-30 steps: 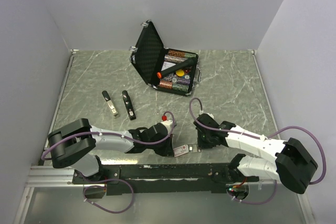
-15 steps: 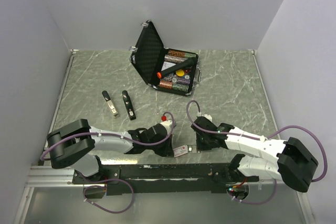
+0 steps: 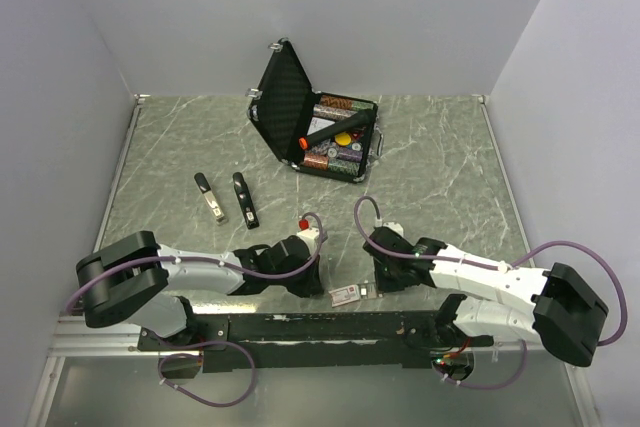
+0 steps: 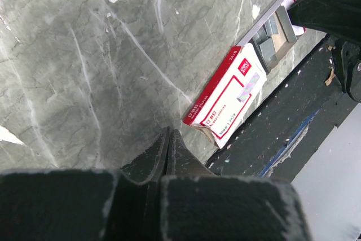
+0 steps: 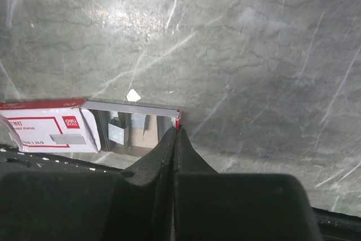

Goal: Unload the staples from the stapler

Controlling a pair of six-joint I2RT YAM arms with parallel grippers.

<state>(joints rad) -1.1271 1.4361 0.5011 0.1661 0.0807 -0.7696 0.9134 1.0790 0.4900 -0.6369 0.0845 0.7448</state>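
Two black staplers lie at the left of the table, one with a silver strip [image 3: 209, 196] and one all black [image 3: 244, 198]; neither gripper is near them. A red-and-white staple box [image 3: 345, 294] [image 4: 231, 97] [image 5: 45, 129] lies at the table's near edge, its tray slid out with loose staple strips [image 5: 118, 131] [image 4: 273, 29] showing. My left gripper [image 3: 318, 283] [image 4: 169, 135] is shut and empty, just left of the box. My right gripper [image 3: 372, 283] [image 5: 177, 131] is shut, its tips at the tray's red end corner.
An open black case [image 3: 325, 132] holding poker chips and a black marker stands at the back centre. The black base rail [image 3: 330, 327] runs right in front of the staple box. Small white paper scraps [image 5: 133, 95] lie on the marble top.
The staple box has slid a little toward the near edge. My left arm has drawn back to the left and my right gripper has come nearer with the box's tray end.
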